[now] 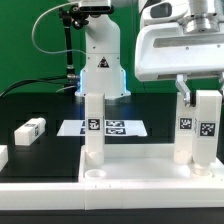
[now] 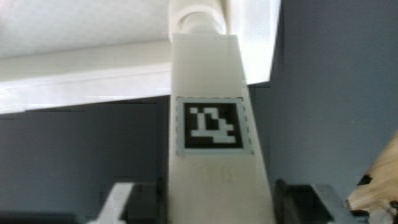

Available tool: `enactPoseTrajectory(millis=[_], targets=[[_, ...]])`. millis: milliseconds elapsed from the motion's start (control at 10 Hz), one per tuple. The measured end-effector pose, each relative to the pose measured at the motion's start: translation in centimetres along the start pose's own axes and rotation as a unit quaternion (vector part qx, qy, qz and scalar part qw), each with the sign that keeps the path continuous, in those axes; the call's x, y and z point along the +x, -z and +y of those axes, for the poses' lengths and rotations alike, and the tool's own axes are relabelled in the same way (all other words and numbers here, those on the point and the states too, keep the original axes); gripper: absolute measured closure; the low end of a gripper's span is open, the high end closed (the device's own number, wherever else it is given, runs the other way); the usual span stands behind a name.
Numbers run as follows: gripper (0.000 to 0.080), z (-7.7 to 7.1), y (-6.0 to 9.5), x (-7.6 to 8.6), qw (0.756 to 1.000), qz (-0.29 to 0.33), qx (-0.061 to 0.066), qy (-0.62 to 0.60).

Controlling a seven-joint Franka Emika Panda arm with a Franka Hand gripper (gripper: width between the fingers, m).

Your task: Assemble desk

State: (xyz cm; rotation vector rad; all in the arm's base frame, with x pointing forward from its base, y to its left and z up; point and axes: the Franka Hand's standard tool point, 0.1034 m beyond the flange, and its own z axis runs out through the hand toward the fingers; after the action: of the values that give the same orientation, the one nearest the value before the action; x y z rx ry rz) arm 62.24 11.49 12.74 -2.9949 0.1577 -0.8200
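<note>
Tabletop: I see the white tabletop (image 1: 140,178) lying flat on the black table (image 1: 50,150), at the near edge of the exterior view.
Held leg: a square white leg (image 1: 200,140) stands upright on the tabletop's corner at the exterior view's right, with black-and-white tags on two of its faces.
Gripper: my gripper (image 1: 198,97) comes down from above over the top of that leg.
Jaws: as far as I can see they are pinching the leg. In the wrist view its tagged face runs straight between the two fingers (image 2: 118,205).
Standing leg: a second leg (image 1: 93,125) stands upright and alone toward the tabletop's other end, well apart from the gripper.
Loose leg: a third leg (image 1: 29,128) lies on its side on the table, off to the exterior view's left.
Edge piece: another white part (image 1: 3,157) is cut off by the frame, so I cannot tell what it is.
Marker board: it lies flat (image 1: 113,127) behind the tabletop, with the standing leg in front of it as I see them.
Arm base: the white base (image 1: 101,60) is at the back of the table.
</note>
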Motion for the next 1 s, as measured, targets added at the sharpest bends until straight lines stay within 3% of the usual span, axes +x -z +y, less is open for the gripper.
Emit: enactPoseTrajectory(millis=[1000], targets=[[0.0512,0.19,-0.57,-0.08,1.0,0.014,0.0,-0.015]])
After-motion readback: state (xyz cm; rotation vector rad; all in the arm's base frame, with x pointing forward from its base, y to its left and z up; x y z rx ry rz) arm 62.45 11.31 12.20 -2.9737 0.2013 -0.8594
